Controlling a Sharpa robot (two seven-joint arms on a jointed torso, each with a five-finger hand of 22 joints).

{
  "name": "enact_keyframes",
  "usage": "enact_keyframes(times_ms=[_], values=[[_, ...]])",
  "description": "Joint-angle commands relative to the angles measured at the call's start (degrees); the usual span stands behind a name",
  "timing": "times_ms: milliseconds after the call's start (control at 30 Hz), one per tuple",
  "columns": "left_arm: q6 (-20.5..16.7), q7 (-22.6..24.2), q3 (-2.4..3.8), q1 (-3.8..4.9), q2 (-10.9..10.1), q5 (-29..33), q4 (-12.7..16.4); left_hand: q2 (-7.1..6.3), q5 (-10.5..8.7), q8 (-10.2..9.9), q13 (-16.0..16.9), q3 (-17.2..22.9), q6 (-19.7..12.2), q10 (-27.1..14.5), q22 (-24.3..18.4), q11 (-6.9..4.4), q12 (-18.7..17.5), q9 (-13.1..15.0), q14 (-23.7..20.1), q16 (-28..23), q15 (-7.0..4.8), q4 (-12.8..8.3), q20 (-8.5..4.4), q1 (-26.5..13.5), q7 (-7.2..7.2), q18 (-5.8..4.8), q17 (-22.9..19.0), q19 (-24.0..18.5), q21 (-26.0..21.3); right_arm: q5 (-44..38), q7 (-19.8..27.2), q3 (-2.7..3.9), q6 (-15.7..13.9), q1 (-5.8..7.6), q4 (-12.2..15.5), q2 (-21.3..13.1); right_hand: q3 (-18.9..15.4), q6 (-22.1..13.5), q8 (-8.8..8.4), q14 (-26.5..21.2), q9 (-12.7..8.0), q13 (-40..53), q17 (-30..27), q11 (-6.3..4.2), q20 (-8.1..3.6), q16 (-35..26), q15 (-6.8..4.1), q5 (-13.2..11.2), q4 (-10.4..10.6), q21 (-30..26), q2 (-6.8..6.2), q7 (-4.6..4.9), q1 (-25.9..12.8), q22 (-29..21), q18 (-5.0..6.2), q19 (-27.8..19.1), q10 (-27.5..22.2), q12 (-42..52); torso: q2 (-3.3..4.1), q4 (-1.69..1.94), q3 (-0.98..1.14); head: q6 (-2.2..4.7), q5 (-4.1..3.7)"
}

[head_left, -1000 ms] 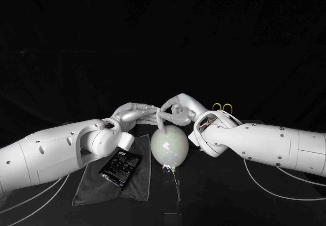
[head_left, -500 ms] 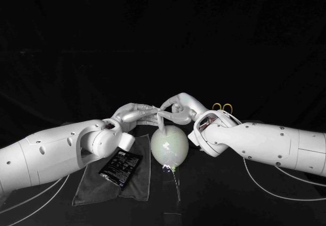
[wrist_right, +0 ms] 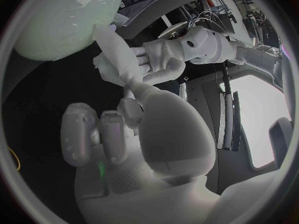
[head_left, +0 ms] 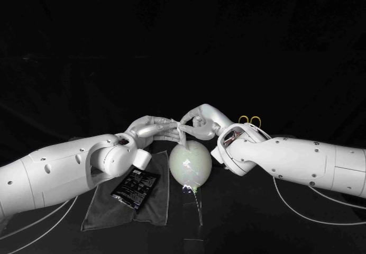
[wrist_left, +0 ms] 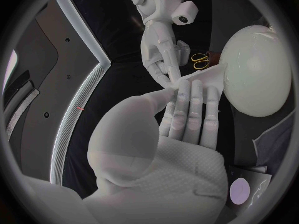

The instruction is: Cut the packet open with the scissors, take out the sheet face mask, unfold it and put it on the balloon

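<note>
The left hand (head_left: 153, 128) and right hand (head_left: 200, 119) pinch the folded mask (head_left: 181, 135) by the balloon (head_left: 191, 165). Parting slowly should unfold it untorn.

What I can't see properly

In the head view my right arm hides the scissors (head_left: 249, 120) except their yellow loops, and my left arm covers a corner of the packet (head_left: 135, 188) and part of the cloth (head_left: 148, 211) beneath it. The balloon (head_left: 190, 164) loses only a bit of its top behind the tip of the sheet mask, which the fingers of my left hand (head_left: 154, 128) and right hand (head_left: 202, 120) pinch, most of it buried in that grip. The right wrist view's rim cuts the balloon off.
</note>
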Motion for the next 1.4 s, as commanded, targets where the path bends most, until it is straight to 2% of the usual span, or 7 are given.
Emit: enact_keyframes(times_ms=[33,167,533,833,1400], values=[[1.3,0.54,0.11,0.08,0.2,-0.33,0.23,0.57,0.23,1.67,-0.06,-0.23,0.26,0.46,-0.13,0.11,0.23,5.21,-0.12,0.27,-0.16,0.03,0.17,-0.15,0.01,0.75,0.1,0.34,-0.26,-0.94,1.23,0.02,0.79,0.0,0.22,0.05,0.56,0.46,0.5,5.21,0.34,0.68,12.54,-0.96,-0.44,0.18,-0.59,-0.1,0.0,0.46,0.81,-0.1,0.78,12.2,-0.78,1.7,1.35,1.0,-0.02,-0.03,0.02,-0.01,0.05],[1.18,0.49,0.11,0.08,0.15,-0.33,0.19,0.57,0.23,1.67,-0.06,-0.23,0.26,0.46,-0.13,0.11,0.23,5.21,-0.12,0.27,-0.16,0.03,0.17,-0.15,0.01,0.75,0.1,0.34,-0.26,-0.87,1.87,0.02,0.06,0.0,0.29,-0.2,1.27,0.71,1.1,5.26,0.71,1.44,12.71,-1.11,-0.65,0.31,-0.76,-0.1,0.01,1.24,1.34,-0.24,0.57,12.41,-0.95,2.05,2.03,2.0,-0.01,-0.01,0.04,0.02,0.08],[0.83,0.33,0.11,0.08,0.11,-0.61,0.01,0.57,0.23,1.68,-0.06,-0.26,0.25,0.47,-0.16,0.11,0.22,5.24,-0.16,0.25,-0.16,0.02,0.18,-0.12,0.02,0.75,0.1,0.34,-0.3,-0.67,2.64,0.02,-1.18,0.0,0.68,-0.82,1.68,0.79,1.73,5.36,1.1,1.96,13.02,-1.26,-0.84,0.57,-0.91,-0.1,0.06,2.05,1.25,-0.41,-0.04,12.64,-1.12,2.41,2.54,2.63,0.01,-0.03,0.06,0.09,0.05],[0.69,0.22,0.11,0.08,0.08,-1.21,-0.04,0.47,0.24,1.62,-0.14,-0.37,-0.06,0.25,-0.34,0.24,-0.01,5.33,-0.52,0.13,-0.06,-0.11,0.2,0.1,0.19,0.77,0.09,0.38,-0.53,-0.65,1.51,0.02,-2.59,0.0,0.83,-1.24,2.46,1.02,2.51,5.5,1.55,2.65,13.5,-1.49,-1.02,0.99,-1.09,-0.09,-0.17,2.98,1.6,-0.67,-0.29,12.89,-1.31,2.81,3.13,3.48,0.01,-0.01,0.04,0.11,-0.02],[0.8,0.14,0.11,0.08,-0.08,-1.89,0.03,0.64,0.24,1.5,-0.24,-0.56,-0.5,-0.1,-0.61,0.5,-0.33,5.42,-1.03,-0.04,0.18,0.09,0.28,0.23,0.51,0.76,0.08,0.43,-0.9,-0.15,0.14,0.03,-2.29,-0.02,0.67,-1.79,2.97,0.98,2.93,5.57,1.81,2.91,13.72,-1.57,-1.13,1.17,-1.18,-0.1,-0.49,3.46,1.7,-0.73,-0.44,13.02,-1.41,3.02,3.37,3.76,0.0,0.0,0.03,0.07,-0.01]])
